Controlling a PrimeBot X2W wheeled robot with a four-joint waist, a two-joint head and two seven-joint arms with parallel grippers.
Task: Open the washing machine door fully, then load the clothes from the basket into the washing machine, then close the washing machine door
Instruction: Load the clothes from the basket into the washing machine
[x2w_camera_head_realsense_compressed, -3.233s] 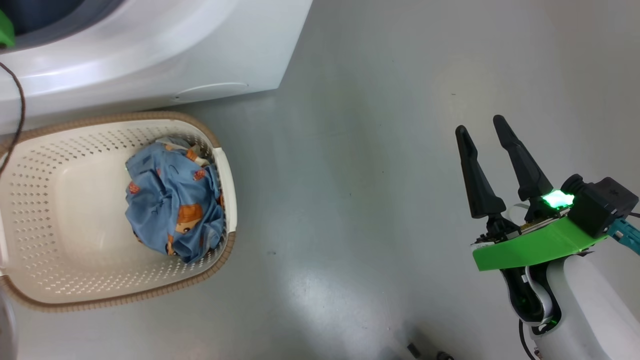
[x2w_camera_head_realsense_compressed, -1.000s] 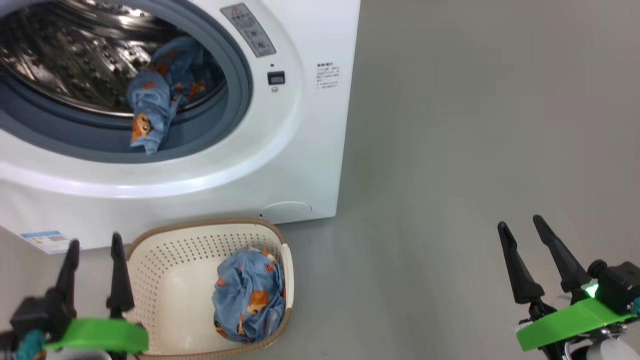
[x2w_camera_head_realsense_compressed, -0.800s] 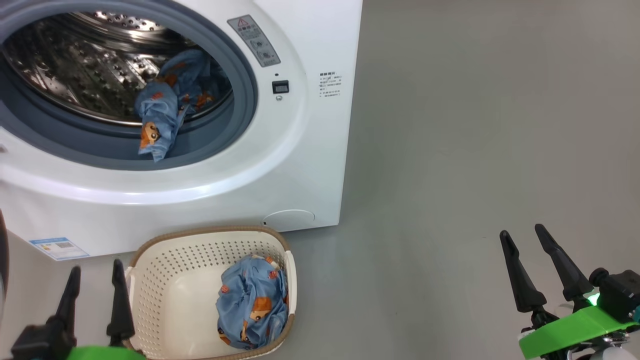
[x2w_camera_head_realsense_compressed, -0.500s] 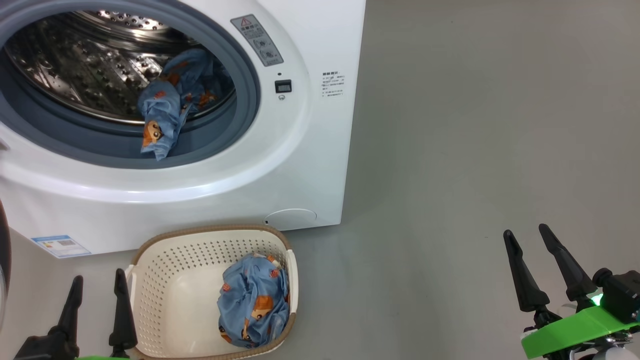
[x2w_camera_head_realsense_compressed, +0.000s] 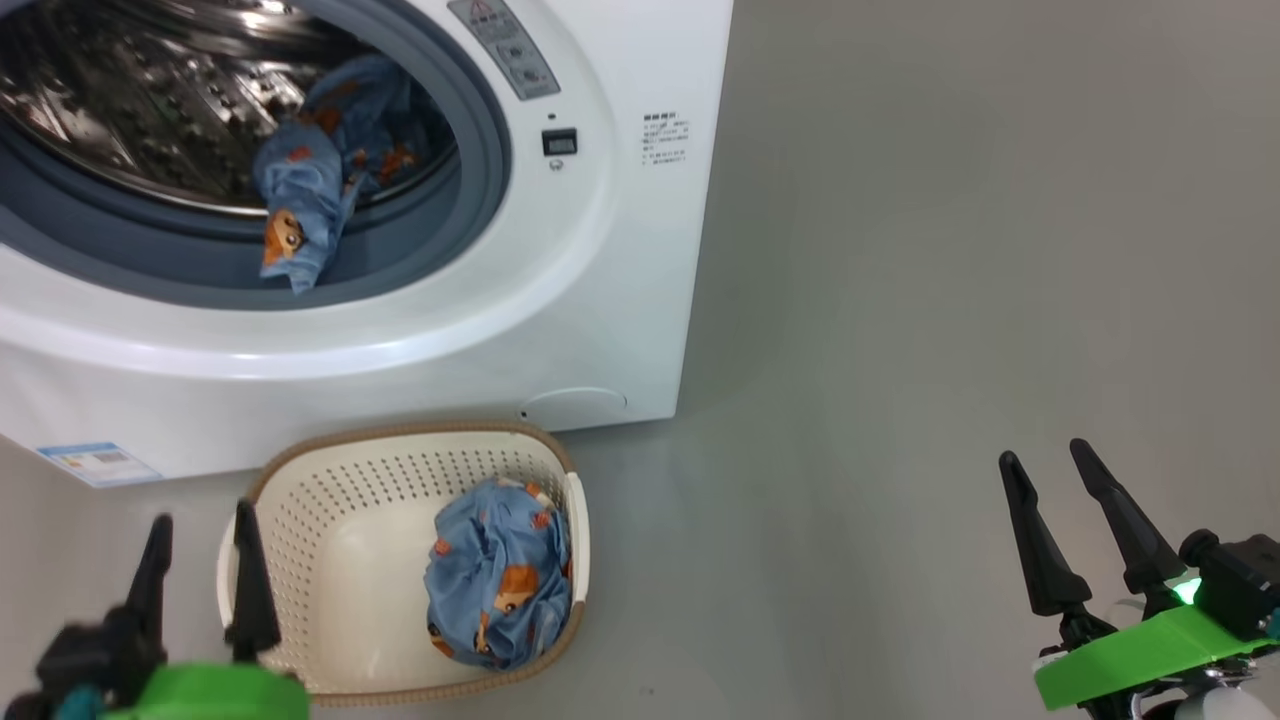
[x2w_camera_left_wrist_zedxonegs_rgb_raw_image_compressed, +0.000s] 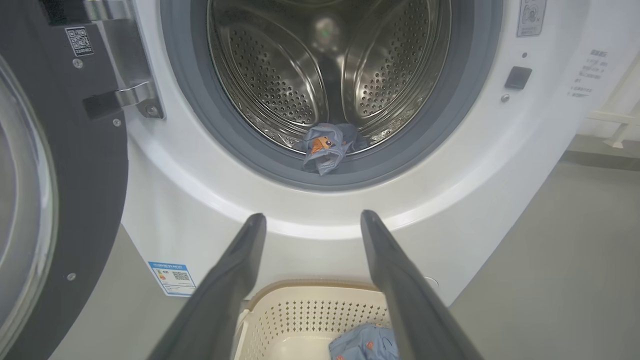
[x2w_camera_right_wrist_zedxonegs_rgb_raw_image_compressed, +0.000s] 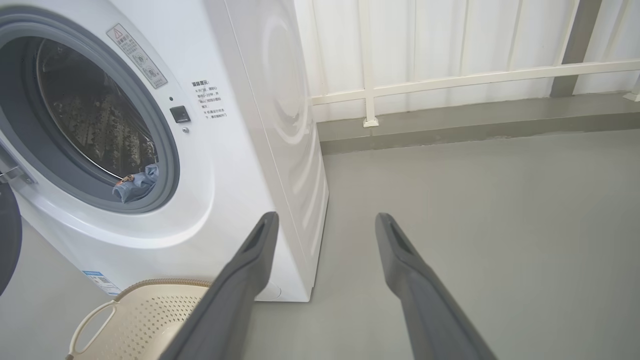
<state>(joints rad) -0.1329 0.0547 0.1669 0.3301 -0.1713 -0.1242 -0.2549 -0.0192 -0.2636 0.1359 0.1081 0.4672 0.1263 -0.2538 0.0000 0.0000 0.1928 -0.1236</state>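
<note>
The left pincer hangs wide open and empty at the left rim of the basket. The right pincer, equally open and empty, is well apart over the grey floor. The washing machine door stands swung open, cut off at the left wrist view's edge. Crumpled light blue clothes with orange-brown figures lie against the cream basket's right wall. A second garment droops over the grey gasket of the washing machine.

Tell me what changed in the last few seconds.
The head camera tilted up, bringing the drum into view; no grasp or release shows. Unchanged: left claw and right claw open and empty, one garment at the drum's mouth, the bundle in the basket.
</note>
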